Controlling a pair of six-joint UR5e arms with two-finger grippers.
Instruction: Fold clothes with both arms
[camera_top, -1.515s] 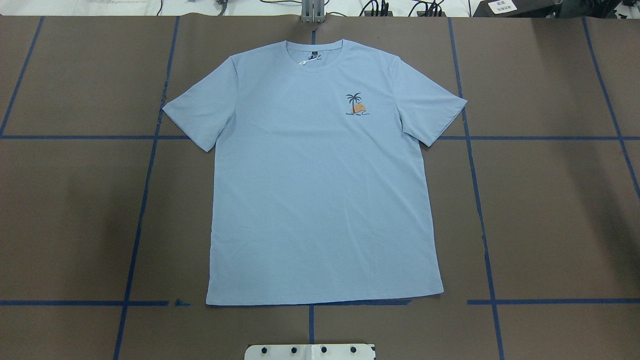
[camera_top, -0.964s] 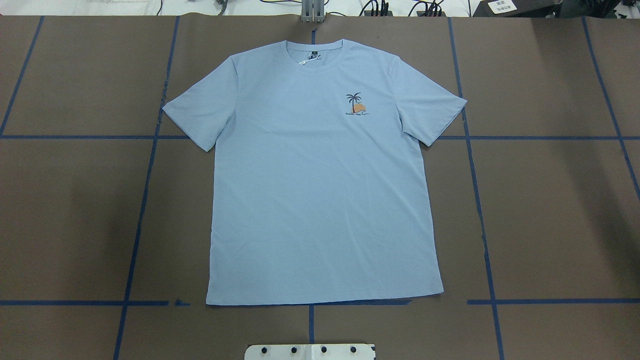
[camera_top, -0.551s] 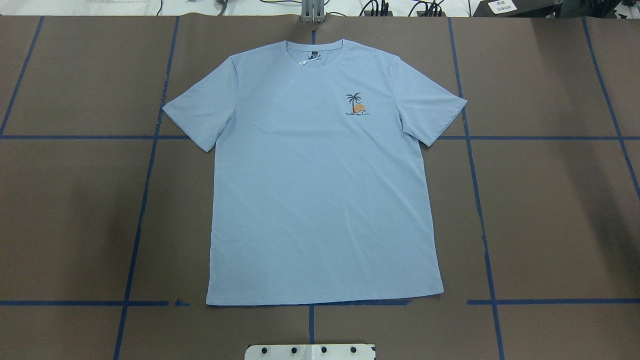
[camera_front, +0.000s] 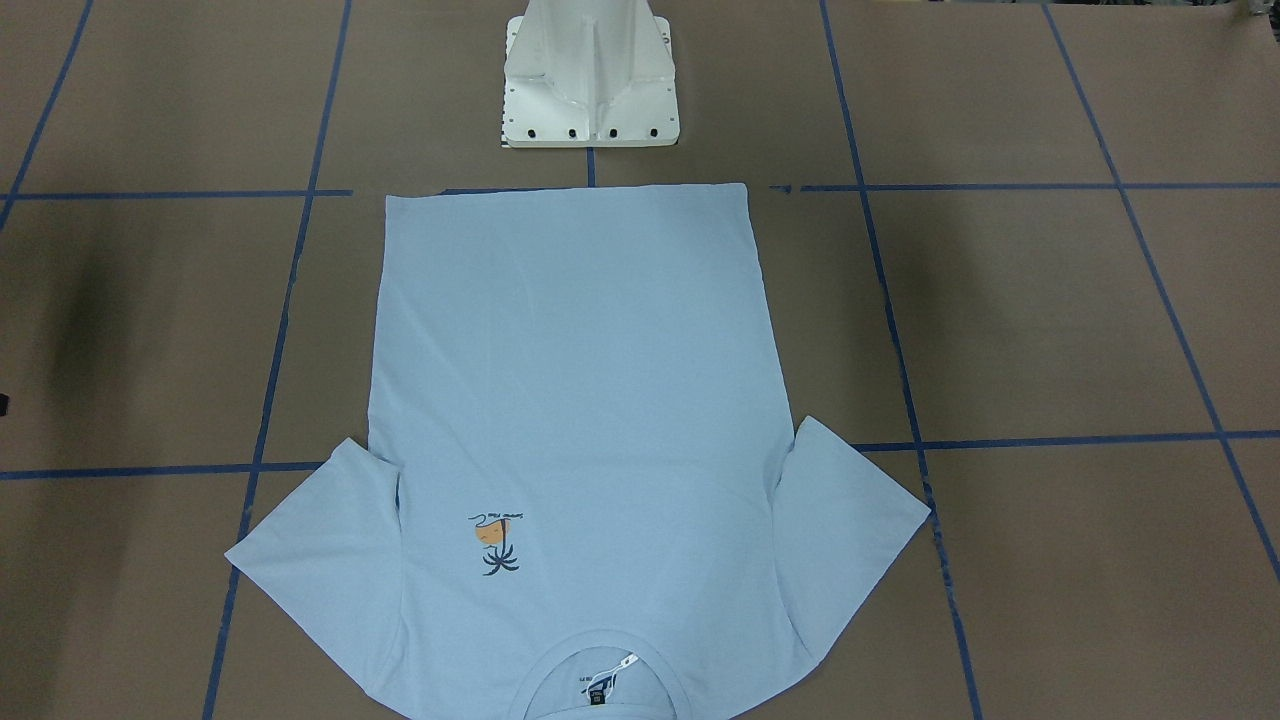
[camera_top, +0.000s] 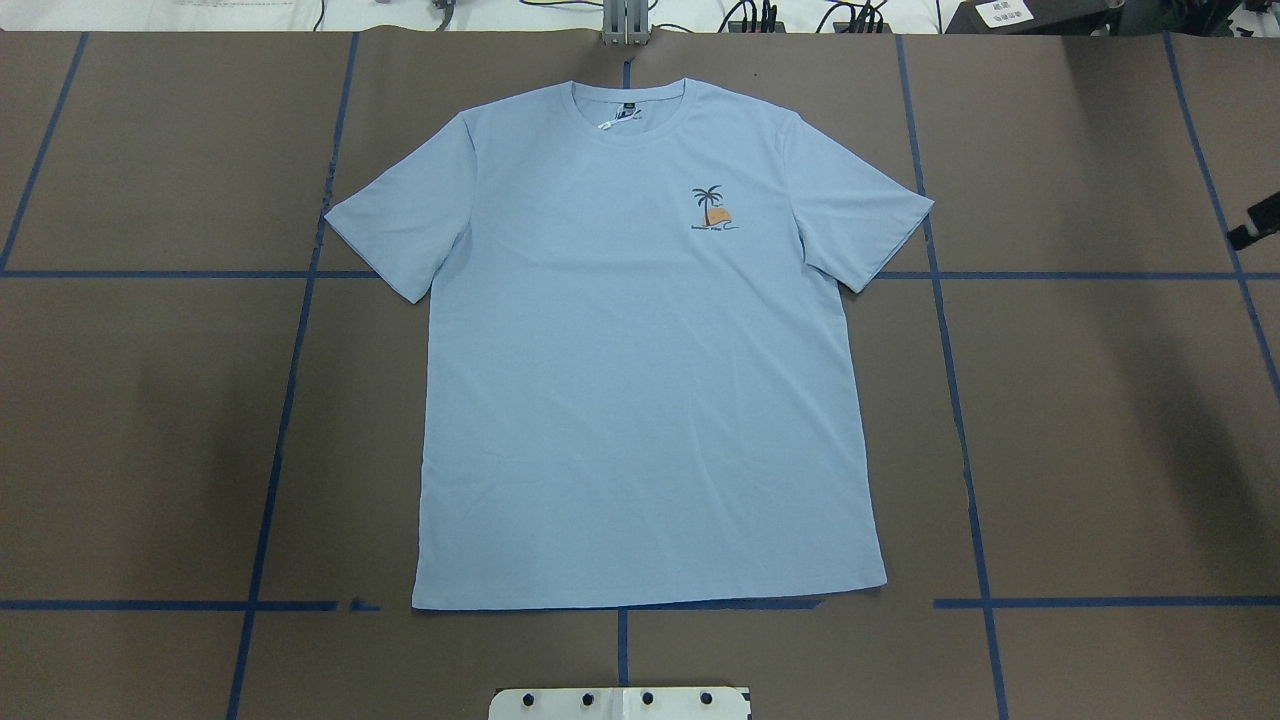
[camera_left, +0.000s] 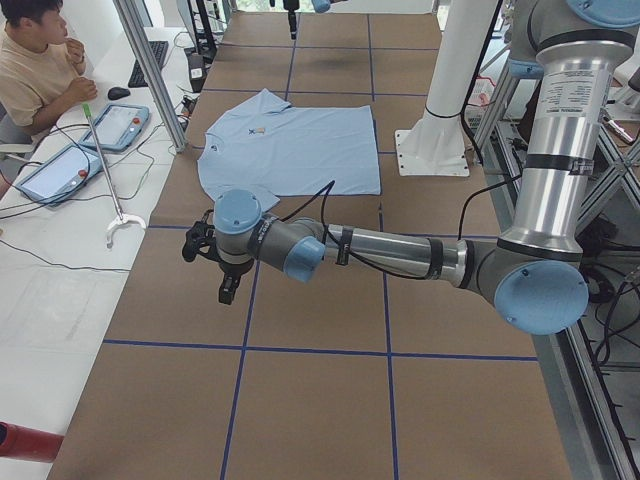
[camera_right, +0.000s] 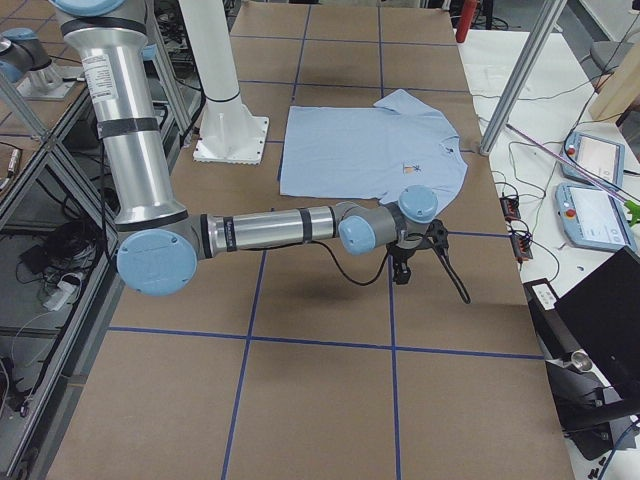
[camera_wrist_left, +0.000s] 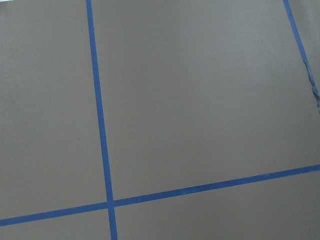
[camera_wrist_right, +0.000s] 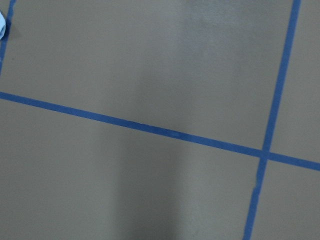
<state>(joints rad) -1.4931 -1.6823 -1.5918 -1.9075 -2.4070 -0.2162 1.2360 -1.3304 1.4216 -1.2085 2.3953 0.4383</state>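
Observation:
The clothes are one light blue T-shirt (camera_top: 640, 360) lying flat and face up on the brown table, collar at the far side, palm-tree print (camera_top: 711, 208) on the chest. It also shows in the front-facing view (camera_front: 575, 420). My left gripper (camera_left: 227, 288) hangs low over bare table well off the shirt's sleeve; I cannot tell whether it is open or shut. My right gripper (camera_right: 401, 272) hovers beyond the other sleeve. Only a black sliver of it (camera_top: 1255, 225) shows at the overhead view's right edge. Both wrist views show table and blue tape, and the right one also a bit of the shirt.
Blue tape lines (camera_top: 960, 420) grid the table. The white pedestal base (camera_front: 590, 95) stands just on the near side of the shirt's hem. A person (camera_left: 35, 70) sits at a side desk with tablets (camera_left: 115, 125). Metal posts (camera_left: 150, 70) stand at the table's far edge.
A black bit of my right gripper has come into the overhead view at its right edge. The T-shirt has not moved.

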